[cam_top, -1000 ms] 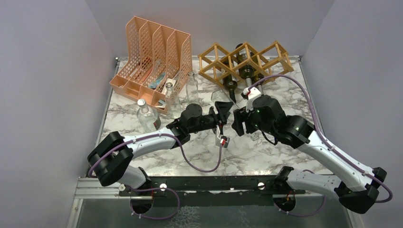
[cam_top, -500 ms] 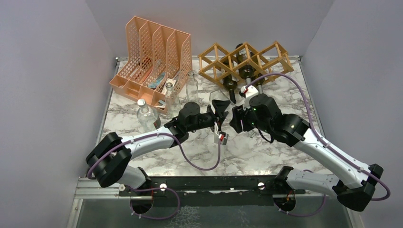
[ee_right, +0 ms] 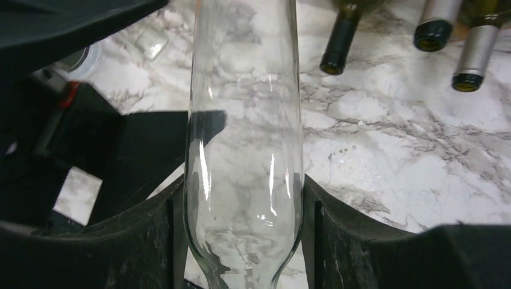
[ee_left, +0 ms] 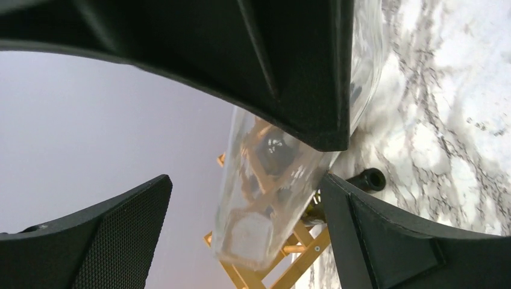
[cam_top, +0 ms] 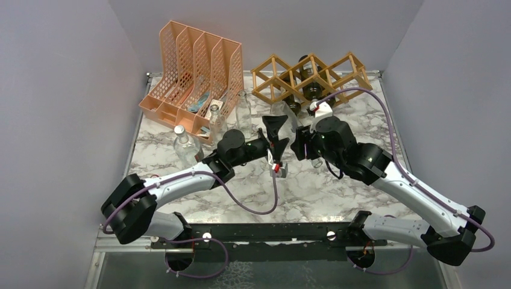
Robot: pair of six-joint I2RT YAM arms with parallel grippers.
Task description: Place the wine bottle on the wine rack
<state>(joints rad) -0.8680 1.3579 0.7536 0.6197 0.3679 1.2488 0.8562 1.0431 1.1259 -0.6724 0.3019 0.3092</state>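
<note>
Right gripper [ee_right: 241, 201]: clamped across clear wine bottle [ee_right: 241, 120] | left gripper [cam_top: 276, 135]: spread wide, just beside, gripping nothing | bottle: long axis pointing away from pincer toward wine rack [cam_top: 310, 75] just beyond | nearer arm: right

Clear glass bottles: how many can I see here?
4. Three stand by the orange file organizer: a squat bottle, a small bottle, a tall bottle. The right gripper holds the wine bottle before the wine rack. More may be hidden.

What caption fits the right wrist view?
Right gripper clamps a clear bottle, marble table and three bottle necks behind.
</note>
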